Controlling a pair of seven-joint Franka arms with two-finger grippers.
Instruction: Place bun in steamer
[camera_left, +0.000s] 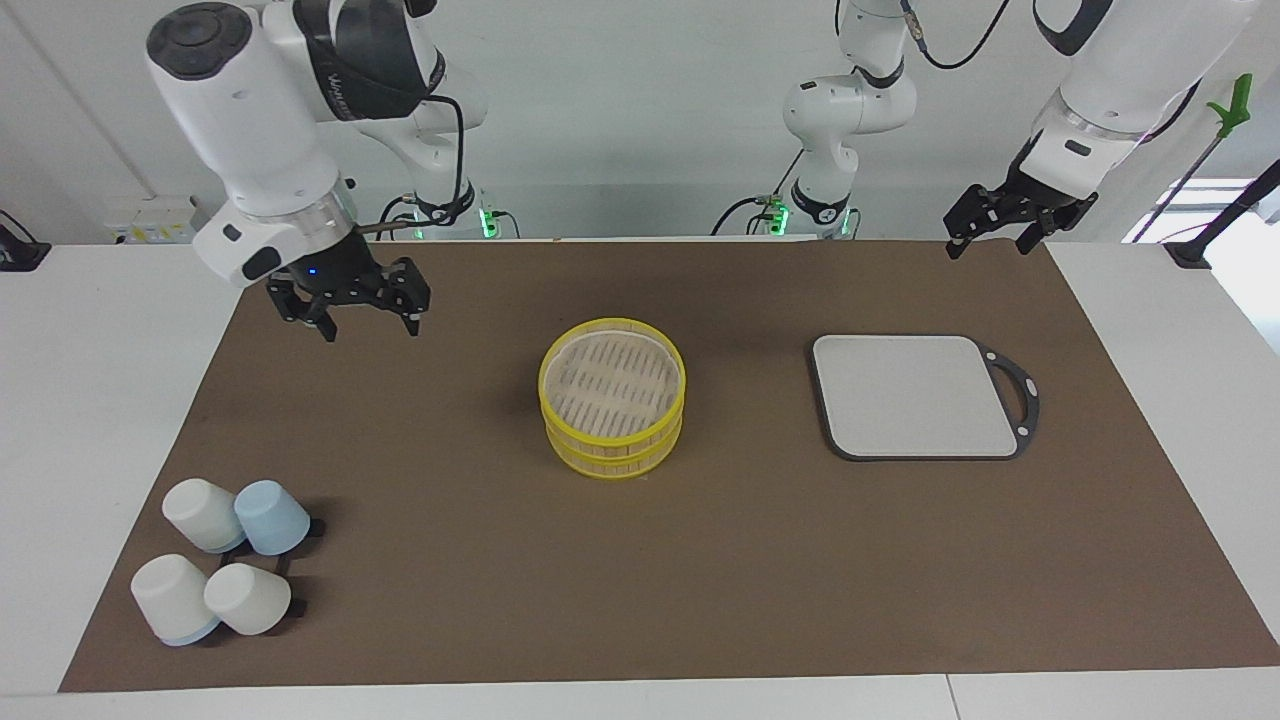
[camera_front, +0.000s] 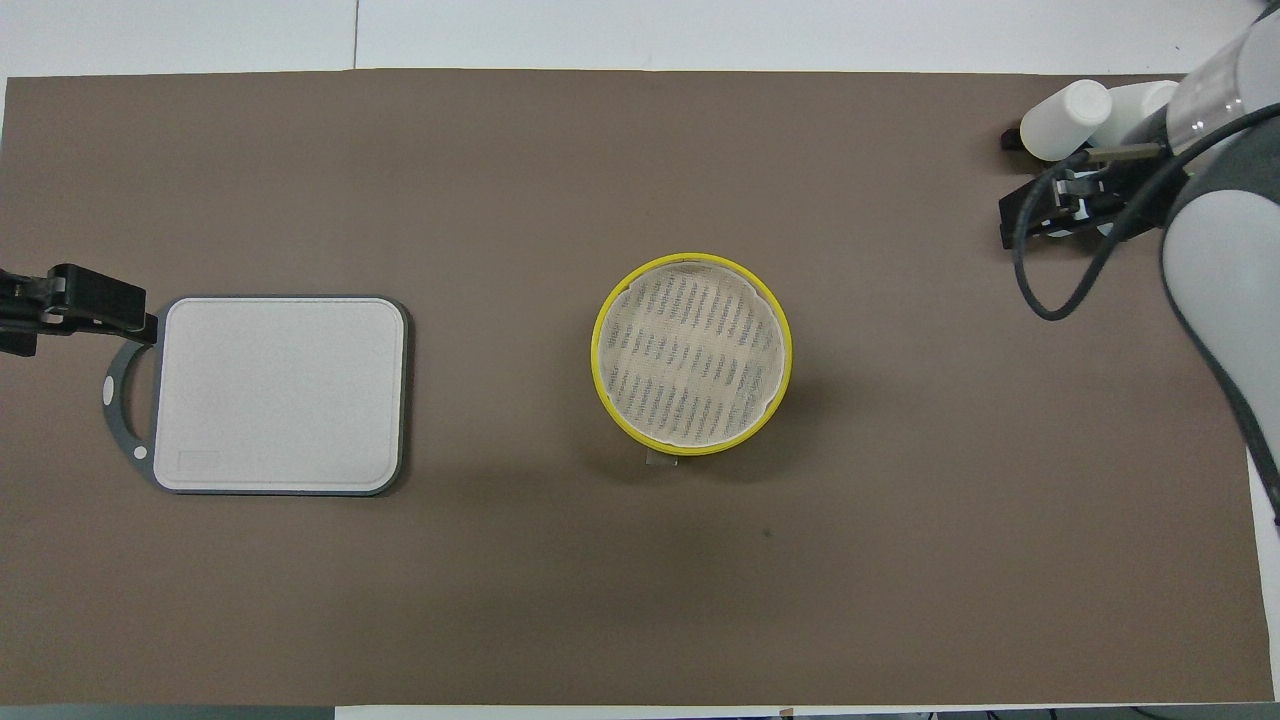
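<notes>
The steamer (camera_left: 612, 395) stands at the middle of the brown mat as a stack of yellow-rimmed bamboo tiers. It is covered, its woven lid hides the bottom, and it also shows in the overhead view (camera_front: 692, 350). No bun shows in either view. My right gripper (camera_left: 370, 330) hangs open and empty over the mat, toward the right arm's end; in the overhead view (camera_front: 1050, 205) it is over the cups. My left gripper (camera_left: 990, 245) hangs open and empty over the mat's edge at the left arm's end; in the overhead view (camera_front: 75, 305) it is by the board's handle.
A grey rectangular board (camera_left: 915, 395) with a dark handle lies toward the left arm's end, also in the overhead view (camera_front: 280, 392). Several upturned cups (camera_left: 225, 570), white and pale blue, cluster at the right arm's end, farther from the robots than the steamer.
</notes>
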